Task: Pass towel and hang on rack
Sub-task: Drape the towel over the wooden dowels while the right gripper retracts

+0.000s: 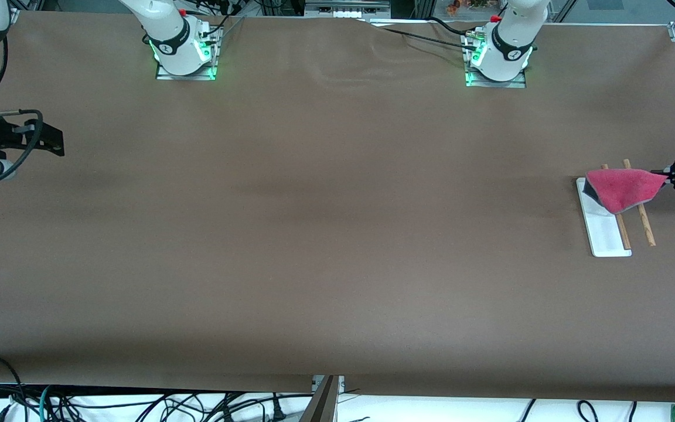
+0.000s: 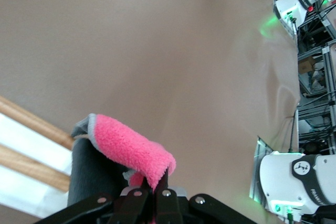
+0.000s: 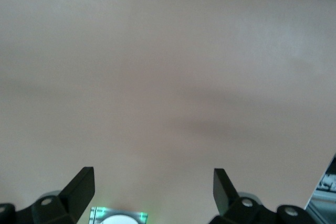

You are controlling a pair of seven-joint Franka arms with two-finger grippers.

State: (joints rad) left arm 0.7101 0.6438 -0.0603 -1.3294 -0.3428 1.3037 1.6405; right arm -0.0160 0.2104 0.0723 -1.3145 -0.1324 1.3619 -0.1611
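The rack point(image 1: 604, 231), standing at the left arm's end of the counter point(image 1: 314, 234), is receiving the towel point(image 1: 624, 189) as the left gripper point(image 1: 668, 174), fingers pinching one corner, is draping it across the rods, release likely due next, while the right gripper point(image 1: 50, 140) is waiting wide-fingered.

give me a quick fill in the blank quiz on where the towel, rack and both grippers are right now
1. The left gripper is shut on a corner of the ____.
2. The towel is draped over the two wooden rods of the ____.
3. The rack stands toward the ____ arm's end of the table.
4. The right gripper, waiting over bare table, has its fingers ____.

Missing words: towel; rack; left; open
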